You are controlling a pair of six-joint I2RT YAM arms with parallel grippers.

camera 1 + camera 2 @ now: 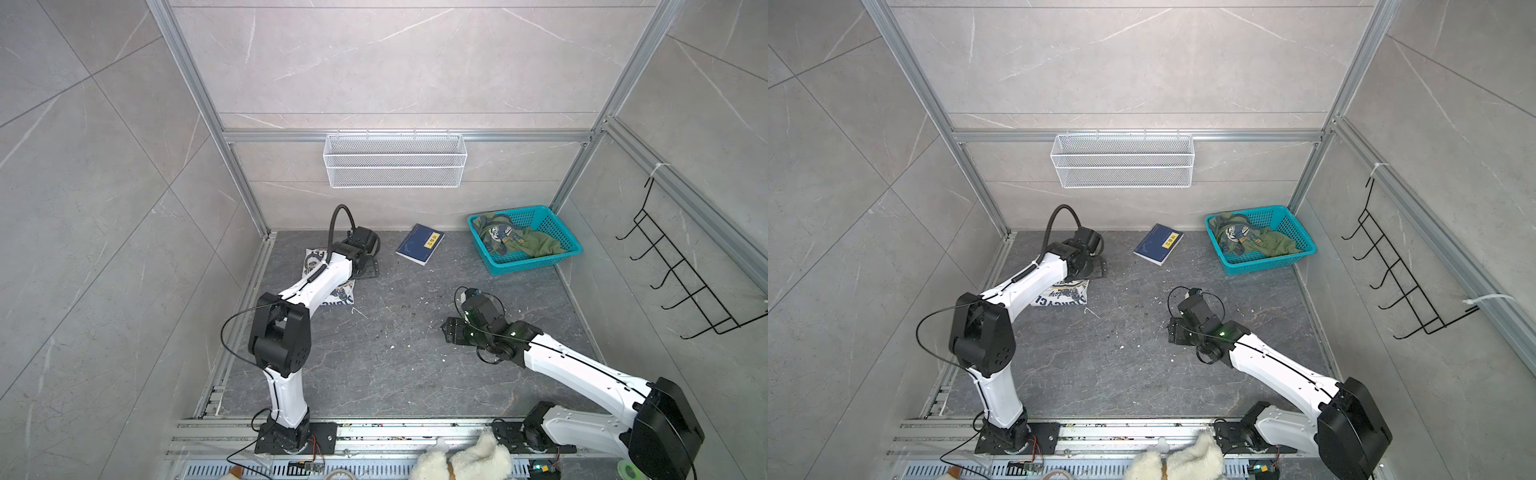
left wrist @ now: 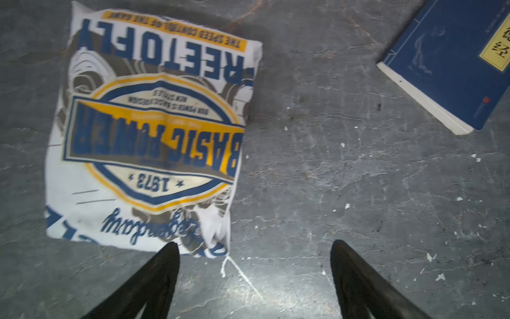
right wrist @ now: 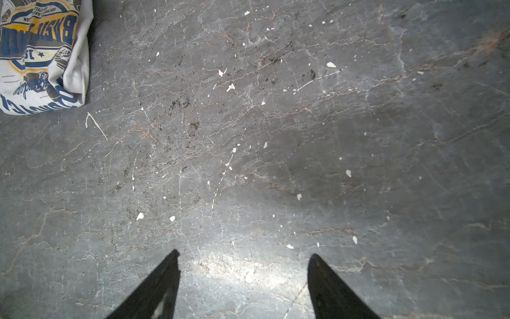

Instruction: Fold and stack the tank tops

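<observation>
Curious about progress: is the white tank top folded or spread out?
Folded. The white tank top lies as a compact rectangle, one edge doubled over.

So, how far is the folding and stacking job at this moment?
Done: the white tank top lies folded on the table. In hand: nothing; the left gripper and the right gripper are both open and empty. Left: the olive green tank top sits crumpled in the teal basket, not yet folded or stacked.

Dark grey stone-veined tabletop (image 1: 395,374) with three things lying on it: a navy book (image 1: 419,244), a folded white tank top (image 2: 149,132) left of the book, a teal basket (image 1: 536,264) right of the book, each well apart from it — small white flecks (image 3: 230,87) scattered in front of the book
</observation>
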